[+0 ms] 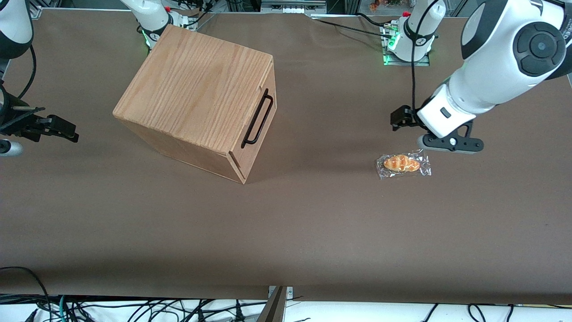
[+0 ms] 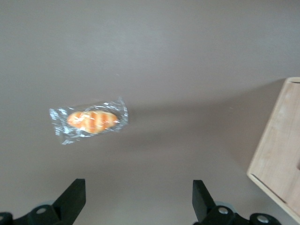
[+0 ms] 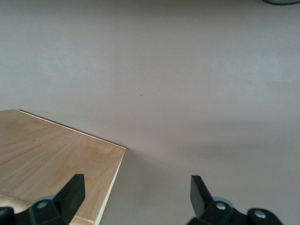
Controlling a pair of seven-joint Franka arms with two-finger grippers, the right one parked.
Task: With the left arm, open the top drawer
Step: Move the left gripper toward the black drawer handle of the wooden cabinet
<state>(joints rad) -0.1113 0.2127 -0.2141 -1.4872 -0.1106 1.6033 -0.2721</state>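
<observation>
The top drawer (image 1: 272, 89) sits shut, flush with the front of the oak-grained box (image 1: 196, 94). Its thin black handle (image 1: 258, 118) faces the working arm's end of the table. My left arm (image 1: 496, 58) reaches in from that end. Its gripper (image 1: 400, 118) hangs above the bare table, well apart from the handle, with a wide stretch of table between them. In the left wrist view the gripper (image 2: 139, 185) is open with only table between its fingers, and a corner of the box (image 2: 279, 150) shows at the frame's edge.
A wrapped bread roll (image 1: 403, 164) (image 2: 89, 121) lies on the brown table (image 1: 313, 214), slightly nearer the front camera than the gripper. The box top (image 3: 56, 150) also shows in the right wrist view. Cables hang along the table's front edge.
</observation>
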